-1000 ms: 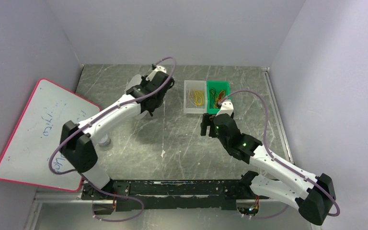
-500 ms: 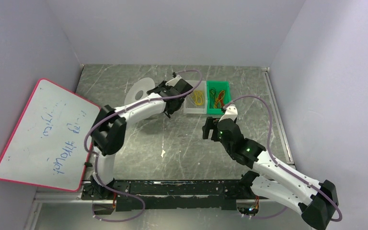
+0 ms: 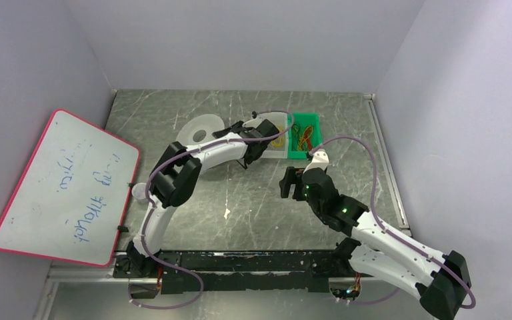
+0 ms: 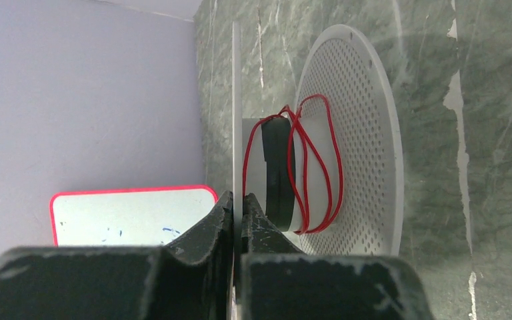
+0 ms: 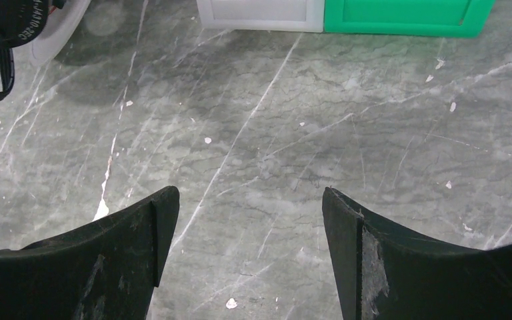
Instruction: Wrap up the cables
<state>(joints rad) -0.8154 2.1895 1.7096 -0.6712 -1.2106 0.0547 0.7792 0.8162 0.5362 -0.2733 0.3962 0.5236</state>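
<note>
where the green bin (image 3: 310,118) stands, reddish cables (image 3: 303,137) lie inside.

White-shelled left arm (image 3: 200,152) and right arm (image 3: 373,230), black joints, mauve cables (image 3: 372,167) looping alongside; green light (image 3: 341,211) glowing; black right tool (image 5: 248,193) looks scuffed.

A grey, white-veined marbled table (image 3: 347,113) is enclosed on three sides by plain pale lilac walls (image 3: 240,40), and a red-framed whiteboard (image 3: 60,190) with blue scribbles is leaned against the left one.
</note>
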